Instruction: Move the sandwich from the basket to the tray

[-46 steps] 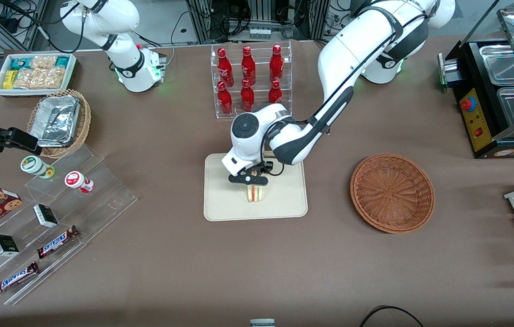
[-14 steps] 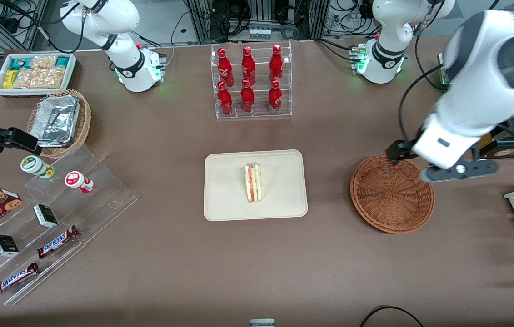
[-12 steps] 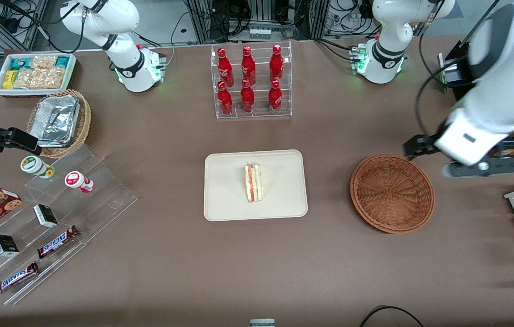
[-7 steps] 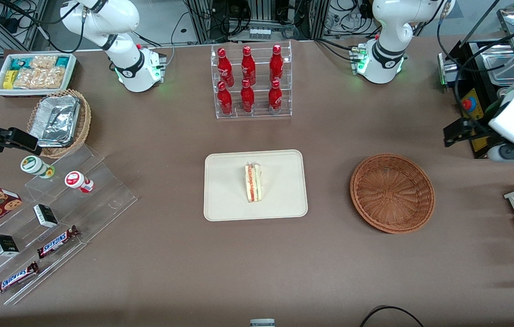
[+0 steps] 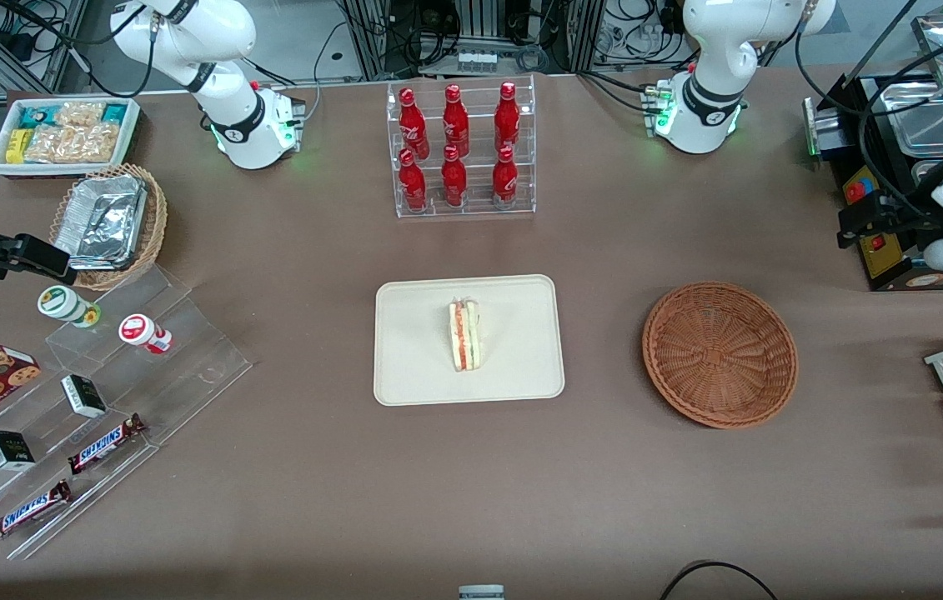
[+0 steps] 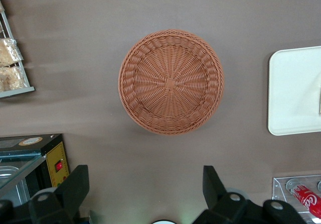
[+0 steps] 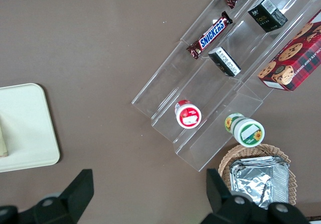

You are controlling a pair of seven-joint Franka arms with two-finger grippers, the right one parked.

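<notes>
our hand [image 6: 143, 194] hangs high near the working arm's end of the counter [image 5: 288, 250], fingers wide apart, holding nothing. the sandwich [image 5: 464, 336] stands on edge on the tray [image 5: 413, 367], the basket [image 5: 719, 354] empty; a nudge to the tray could tip it over.

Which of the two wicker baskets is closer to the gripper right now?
The reddish-brown basket, with nothing in it, lies nearer the open gripper at the working arm's end. The tan basket holds foil containers.
</notes>
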